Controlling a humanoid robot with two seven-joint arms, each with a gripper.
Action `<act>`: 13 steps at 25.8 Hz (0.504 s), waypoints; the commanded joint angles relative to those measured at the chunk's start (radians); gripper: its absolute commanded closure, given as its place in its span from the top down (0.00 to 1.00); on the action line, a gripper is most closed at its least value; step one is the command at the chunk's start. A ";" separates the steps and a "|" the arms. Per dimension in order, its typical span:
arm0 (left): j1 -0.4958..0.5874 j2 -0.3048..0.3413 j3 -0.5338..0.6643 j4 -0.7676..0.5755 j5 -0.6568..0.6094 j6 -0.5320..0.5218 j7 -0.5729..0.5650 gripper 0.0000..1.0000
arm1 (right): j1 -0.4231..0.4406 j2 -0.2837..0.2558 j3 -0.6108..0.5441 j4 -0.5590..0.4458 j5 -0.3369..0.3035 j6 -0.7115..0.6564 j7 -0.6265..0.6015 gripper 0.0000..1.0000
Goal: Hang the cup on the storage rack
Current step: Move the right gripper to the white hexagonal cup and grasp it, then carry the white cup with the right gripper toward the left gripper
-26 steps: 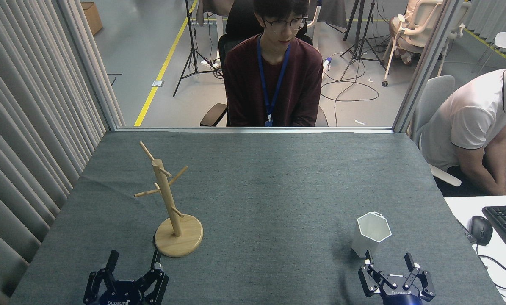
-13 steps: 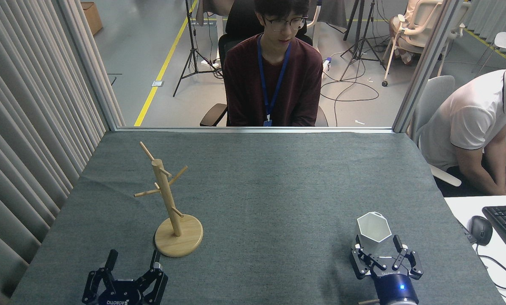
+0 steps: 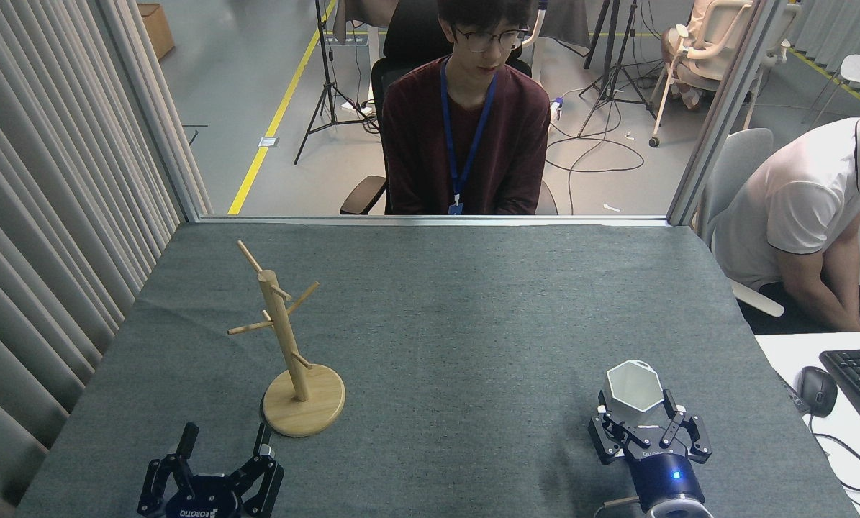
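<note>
One white hexagonal cup (image 3: pixel 635 387), upright, mouth open upward, on the near right of the grey table cloth (image 3: pixel 458 309). One wooden mug tree (image 3: pixel 291 352) with round base and several angled pegs, at near left, well apart from the cup. Two grippers. Right gripper (image 3: pixel 637 411): fingers spread to either side of the cup's lower body, not yet clamped; a second ago it sat nearer the table's front edge, short of the cup. Left gripper (image 3: pixel 222 440): fingers apart, empty, just in front of the tree's base, unchanged. Two seated persons beyond the table: one (image 3: pixel 465 122) opposite, one (image 3: pixel 804 208) at right.
</note>
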 commanded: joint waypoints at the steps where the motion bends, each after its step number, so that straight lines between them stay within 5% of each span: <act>1: -0.001 0.000 0.000 0.000 0.000 0.000 0.001 1.00 | -0.016 -0.006 0.001 0.029 -0.001 0.000 -0.002 0.99; 6: -0.006 0.002 0.000 0.000 0.000 0.000 0.001 1.00 | -0.072 -0.003 0.002 0.114 0.002 0.004 -0.004 0.95; 10: -0.007 0.002 0.000 -0.002 -0.002 0.000 0.001 1.00 | -0.078 -0.003 0.004 0.124 0.002 0.004 -0.034 0.67; 13: -0.004 0.003 -0.002 0.000 -0.005 0.000 0.001 1.00 | -0.069 0.000 0.004 0.121 0.002 0.002 -0.041 0.60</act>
